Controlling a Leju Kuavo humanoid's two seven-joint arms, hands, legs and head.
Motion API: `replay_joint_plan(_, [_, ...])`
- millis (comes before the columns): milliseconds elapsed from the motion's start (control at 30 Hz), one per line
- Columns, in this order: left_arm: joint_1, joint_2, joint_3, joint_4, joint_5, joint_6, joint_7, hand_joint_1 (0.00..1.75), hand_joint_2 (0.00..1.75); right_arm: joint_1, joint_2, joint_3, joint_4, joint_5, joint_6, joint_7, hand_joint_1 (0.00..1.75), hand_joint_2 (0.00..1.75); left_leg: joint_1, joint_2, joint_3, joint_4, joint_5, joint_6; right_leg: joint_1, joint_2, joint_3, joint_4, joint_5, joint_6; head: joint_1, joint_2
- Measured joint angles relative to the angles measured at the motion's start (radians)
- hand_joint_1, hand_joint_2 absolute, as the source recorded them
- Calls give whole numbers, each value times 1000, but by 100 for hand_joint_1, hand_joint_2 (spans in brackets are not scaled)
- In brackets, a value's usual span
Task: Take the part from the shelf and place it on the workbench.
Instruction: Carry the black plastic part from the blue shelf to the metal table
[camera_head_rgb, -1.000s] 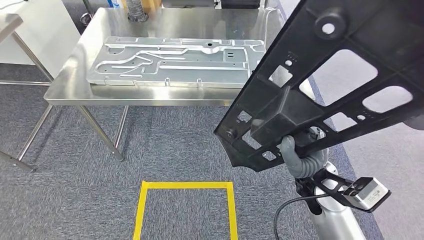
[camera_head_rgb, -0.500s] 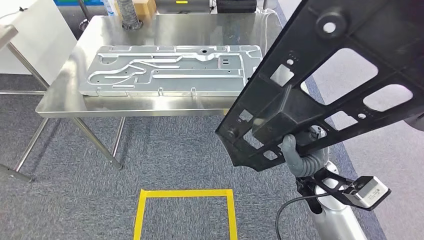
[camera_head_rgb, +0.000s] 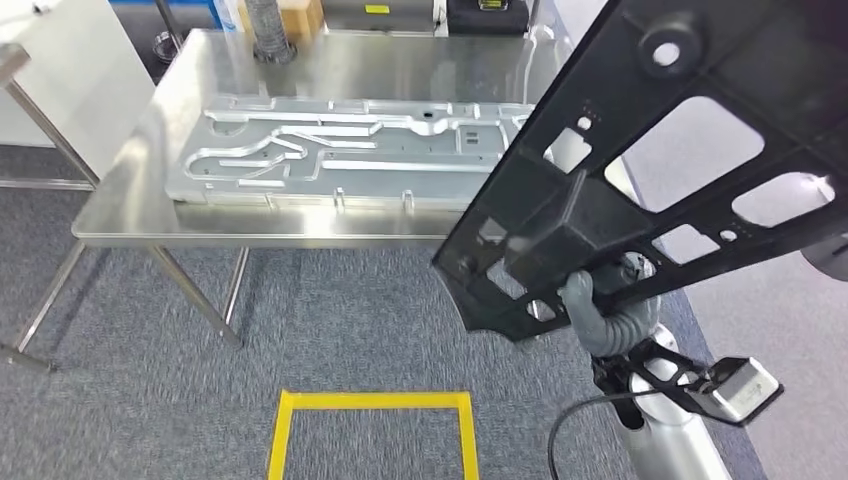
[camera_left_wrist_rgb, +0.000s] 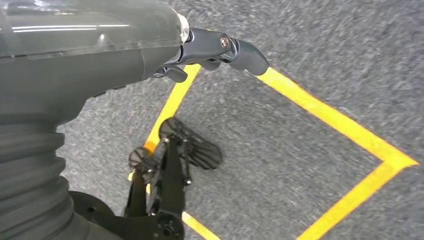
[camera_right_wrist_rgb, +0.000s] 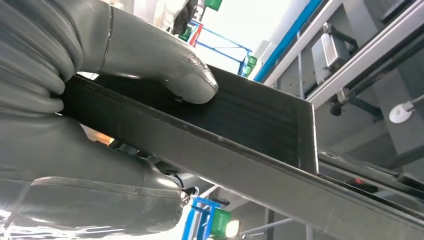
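While its thumb (camera_right_wrist_rgb: 192, 85) presses on top, the right hand (camera_head_rgb: 598, 312) grips the black part (camera_head_rgb: 640, 170).

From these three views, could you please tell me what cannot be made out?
- Head view: the black part runs off the top and right edges and hides the right hand's fingers and the workbench's right end.
- Left wrist view: the left hand is partly hidden by its own cover; its visible fingers are open and hold nothing.
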Motion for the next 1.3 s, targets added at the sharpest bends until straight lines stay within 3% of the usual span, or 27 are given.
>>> replay_joint_plan(67, [-1,0,0,0,3,0,-1,0,175,-2,0,0,-1,0,0,0,175,175,-5,0,8,0,-11,6,0,0,-90,124,-50,2,0,0])
replay_joint_plan(100, [0,0,0,0,5,0,-1,0,175,-3,0,0,-1,-1,1,0,175,175,-8,-1,14,0,-18,8,0,0,-121,152,-58,1,0,0])
replay_joint_plan(133, [0,0,0,0,7,0,-1,0,175,-3,0,0,0,-2,2,0,175,175,-11,-1,23,0,-25,9,2,0,-133,145,-43,-2,0,0])
replay_joint_plan(167, [0,0,0,0,9,0,-1,0,175,-5,0,0,0,-6,4,0,175,175,-15,-2,35,0,-32,10,5,0,-128,105,-8,-9,0,0])
replay_joint_plan(233, [0,-4,0,0,11,0,-1,0,175,-9,0,-1,0,-17,9,-1,175,175,-19,0,57,-1,-49,10,21,-12,-91,-26,88,-34,0,0])
replay_joint_plan(267, [0,-7,0,0,11,0,-2,0,175,-12,1,-2,0,-25,13,-1,175,175,-20,2,65,-2,-57,7,29,-20,-76,-75,108,-45,0,0])
replay_joint_plan(333, [1,-12,0,0,11,1,-2,0,175,-17,1,-5,0,-40,19,-2,175,175,-20,8,76,-1,-64,-3,38,-26,-64,-117,116,-58,0,0])
replay_joint_plan(433, [2,-13,0,0,11,2,-3,0,175,-19,1,-9,-2,-52,24,-3,175,175,-21,15,85,28,-68,-21,30,-12,-27,-146,125,-66,0,0])
replay_joint_plan(467, [1,-13,0,1,11,2,-4,0,175,-19,1,-9,-2,-52,24,-3,175,175,-19,15,74,56,-81,-26,26,-9,-13,-152,124,-67,0,0])
replay_joint_plan(567, [-2,-14,0,1,11,4,-4,0,175,-17,1,-9,-4,-40,19,-3,175,175,-9,13,-27,216,-147,-38,21,-2,11,-157,108,-66,0,0])
replay_joint_plan(633, [1,-14,0,1,12,5,-4,0,175,-13,1,-9,-4,-29,14,-3,175,175,-2,13,-80,257,-154,-48,17,6,29,-155,91,-61,0,0])
replay_joint_plan(667, [3,-14,0,1,13,5,-4,0,175,-12,1,-9,-4,-26,12,-3,175,175,2,13,-83,228,-129,-54,14,8,41,-154,81,-57,0,0])
replay_joint_plan(733, [5,-13,0,1,13,6,-4,0,175,-11,1,-9,-3,-23,11,-3,175,175,9,12,-55,105,-34,-63,9,11,68,-151,58,-47,0,0])
replay_joint_plan(800, [5,-12,0,1,13,7,-4,0,175,-12,1,-9,-4,-20,10,-3,175,175,7,10,-35,19,19,-55,7,13,81,-149,39,-34,0,0])
replay_joint_plan(900, [5,-12,0,0,13,7,-7,0,175,-12,4,-11,-6,-16,4,-4,175,175,3,8,-29,5,19,-30,7,14,81,-142,32,-16,0,0])
replay_joint_plan(967, [5,-12,0,0,13,7,-11,0,175,-13,6,-14,-8,-12,-3,-5,175,175,5,7,-15,-2,12,-19,6,10,57,-93,29,-10,0,0])
replay_joint_plan(1067, [3,-11,0,0,13,7,-14,0,175,-17,8,-22,-8,-2,-22,-5,175,175,3,6,6,-7,-3,-9,3,5,-62,86,-20,-4,0,0])
replay_joint_plan(1133, [4,-11,0,0,13,7,-14,0,175,-20,8,-33,-2,10,-43,-3,175,175,-1,4,23,-7,-17,-6,3,5,-130,145,-45,-4,0,0])
replay_joint_plan(1167, [4,-11,0,0,13,8,-14,0,175,-26,8,-38,3,21,-58,-1,175,175,-4,3,35,-7,-25,-6,2,5,-141,128,-31,-7,0,0])
replay_joint_plan(1200, [4,-11,0,0,14,9,-14,0,175,-37,8,-45,10,40,-78,2,175,175,-6,2,47,-7,-34,-6,3,5,-135,79,6,-11,0,0])
replay_joint_plan(1233, [4,-11,0,0,15,9,-14,0,175,-54,8,-52,19,68,-107,8,175,175,-7,2,57,-8,-42,-7,5,4,-120,12,62,-18,0,0])
replay_joint_plan(1300, [2,-11,0,0,17,10,-15,0,175,-104,10,-67,47,168,-197,33,175,175,-11,2,71,-8,-56,-13,14,2,-99,-91,145,-31,0,0])
